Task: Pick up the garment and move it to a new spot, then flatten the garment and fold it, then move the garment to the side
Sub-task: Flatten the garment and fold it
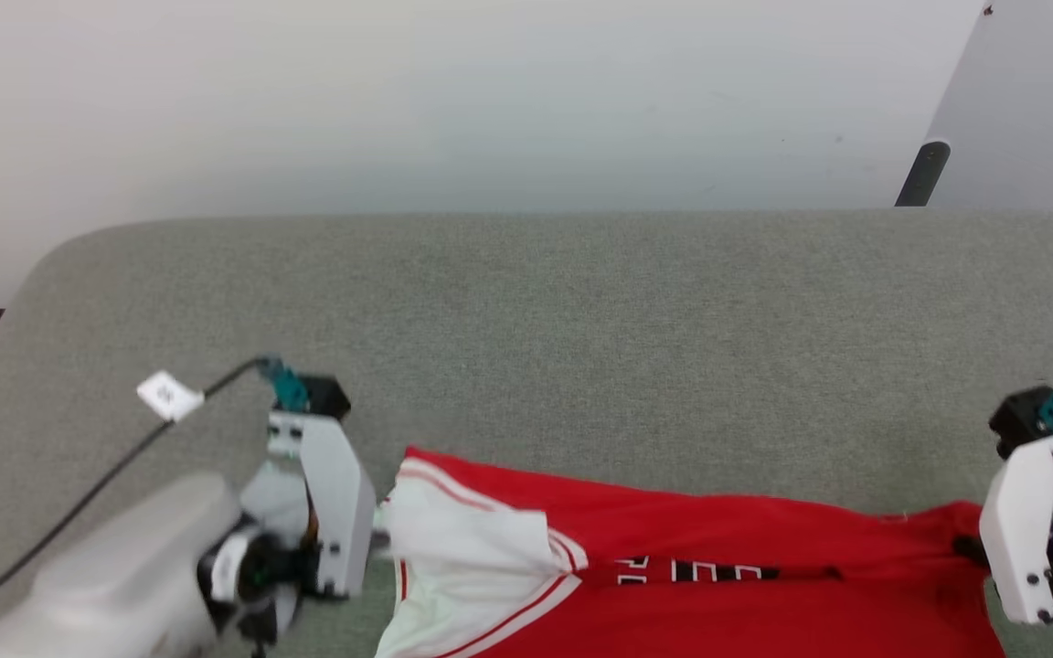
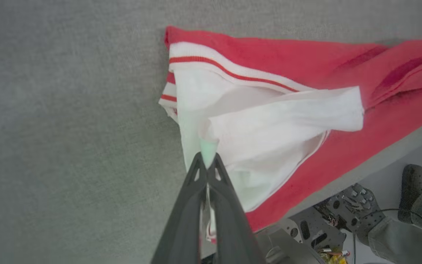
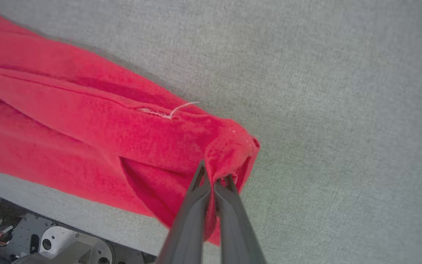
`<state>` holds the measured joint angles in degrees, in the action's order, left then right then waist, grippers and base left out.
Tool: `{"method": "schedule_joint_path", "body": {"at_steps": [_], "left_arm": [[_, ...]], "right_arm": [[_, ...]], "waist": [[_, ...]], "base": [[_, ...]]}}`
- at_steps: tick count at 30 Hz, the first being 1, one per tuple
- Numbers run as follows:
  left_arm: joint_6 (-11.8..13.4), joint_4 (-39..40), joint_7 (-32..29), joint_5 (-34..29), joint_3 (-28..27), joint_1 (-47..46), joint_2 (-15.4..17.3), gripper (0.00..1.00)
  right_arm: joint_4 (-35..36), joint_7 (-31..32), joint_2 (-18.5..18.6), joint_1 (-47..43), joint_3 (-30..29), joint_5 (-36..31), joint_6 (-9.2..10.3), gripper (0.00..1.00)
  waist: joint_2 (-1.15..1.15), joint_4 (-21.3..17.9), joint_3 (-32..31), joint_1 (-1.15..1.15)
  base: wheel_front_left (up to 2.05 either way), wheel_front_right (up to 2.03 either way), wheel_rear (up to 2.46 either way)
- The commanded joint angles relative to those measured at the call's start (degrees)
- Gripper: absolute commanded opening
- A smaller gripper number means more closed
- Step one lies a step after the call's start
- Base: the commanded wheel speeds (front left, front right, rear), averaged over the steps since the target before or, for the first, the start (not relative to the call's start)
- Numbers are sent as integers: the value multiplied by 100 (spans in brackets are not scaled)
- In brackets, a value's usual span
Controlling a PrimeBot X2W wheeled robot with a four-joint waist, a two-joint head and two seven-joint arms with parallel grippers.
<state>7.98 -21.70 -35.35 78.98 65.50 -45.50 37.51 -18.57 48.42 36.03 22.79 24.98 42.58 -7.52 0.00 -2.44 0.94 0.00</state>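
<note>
Red garment (image 1: pixel 746 539) lay taut across the lower frame, left gripper (image 2: pixel 208 161) pinching its white sleeve (image 2: pixel 269 121), right gripper (image 3: pixel 215 178) clamping a red corner, apparently to flatten it.

Lower part of garment (image 1: pixel 764 539) cut by head view's bottom edge; chest lettering (image 1: pixel 700 573) creased under a fold, unreadable. Blurred: left forearm (image 1: pixel 106 576), cropped at corner.

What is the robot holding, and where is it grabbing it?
The red shirt: the left gripper pinches its white sleeve, the right gripper a red corner.
</note>
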Motion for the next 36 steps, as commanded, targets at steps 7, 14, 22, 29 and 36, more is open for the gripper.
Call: {"method": "schedule_joint_path", "body": {"at_steps": [7, 14, 22, 29, 36], "left_arm": [[518, 944, 78, 204, 80, 747, 345, 0], [554, 1028, 316, 193, 36, 959, 325, 48], [507, 1150, 389, 278, -41, 1010, 386, 100], [631, 1531, 636, 435, -284, 1142, 592, 100], [753, 1803, 1617, 69, -540, 1383, 791, 100]], "right_arm": [[180, 148, -155, -556, -466, -266, 6, 0], [216, 130, -366, -744, -751, -539, 6, 29], [335, 185, -437, -819, -887, -661, 6, 100], [556, 92, -517, -959, -1195, -780, 6, 100], [749, -201, -691, -1229, -1625, -971, 6, 100]], "waist": [[0, -32, -3, 0], [0, -48, -55, 0], [0, -68, -188, 0], [0, -88, -399, 0], [0, -76, -555, 0]], "base": [[0, 0, 0], [0, 0, 0], [0, 0, 0], [0, 0, 0], [0, 0, 0]]}}
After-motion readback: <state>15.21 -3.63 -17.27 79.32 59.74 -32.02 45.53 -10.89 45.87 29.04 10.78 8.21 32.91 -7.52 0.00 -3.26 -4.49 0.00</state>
